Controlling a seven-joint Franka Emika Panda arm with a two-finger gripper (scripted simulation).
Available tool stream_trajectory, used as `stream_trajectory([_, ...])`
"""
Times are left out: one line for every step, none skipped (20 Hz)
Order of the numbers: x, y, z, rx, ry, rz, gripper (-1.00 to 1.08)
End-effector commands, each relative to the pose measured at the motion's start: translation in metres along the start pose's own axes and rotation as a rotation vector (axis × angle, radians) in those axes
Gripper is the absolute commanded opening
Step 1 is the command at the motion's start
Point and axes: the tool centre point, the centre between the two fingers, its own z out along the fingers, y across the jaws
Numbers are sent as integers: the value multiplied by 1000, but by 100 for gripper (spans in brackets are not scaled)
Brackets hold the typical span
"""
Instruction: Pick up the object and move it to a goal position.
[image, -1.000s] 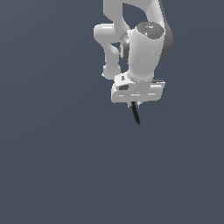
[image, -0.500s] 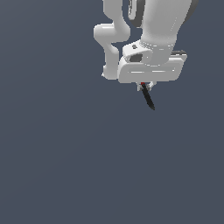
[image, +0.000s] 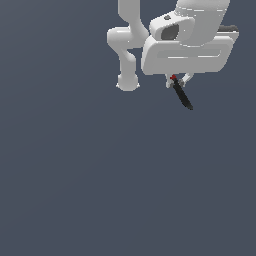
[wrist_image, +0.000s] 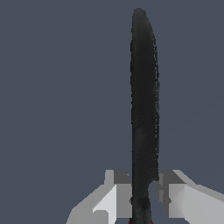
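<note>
Black rod (image: 182, 96) with its red end hangs tilted from the white gripper (image: 176, 80), whose fingers (wrist_image: 114, 192) pinch its upper part; over the past second the arm has carried it up and toward the exterior view's right, suggesting transport to the goal is underway.

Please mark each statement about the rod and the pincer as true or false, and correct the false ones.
1. The pincer holds the rod. True.
2. The rod is held at its black tip. False: it is held near its red end, and the black part hangs free.
3. In the exterior view the rod hangs exactly vertical. False: it tilts, with its lower tip toward that view's right.
4. In the wrist view a finger stands on each side of the rod. True.
5. The rod is wider than the pincer. False: it is much narrower.
</note>
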Motion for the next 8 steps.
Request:
stream_trajectory([2, -2, -9, 0, -1, 0, -100])
stream_trajectory([2, -3, -12, 0, -1, 0, -100])
stream_trajectory([2, -3, -14, 0, -1, 0, -100])
stream_trajectory([3, -3, -15, 0, -1, 0, -100])
stream_trajectory([3, -4, -17, 0, -1, 0, -100])
stream_trajectory([3, -4, -17, 0, -1, 0, -100])
stream_trajectory([3, -4, -18, 0, -1, 0, -100])
stream_trajectory([3, -4, -18, 0, -1, 0, -100])
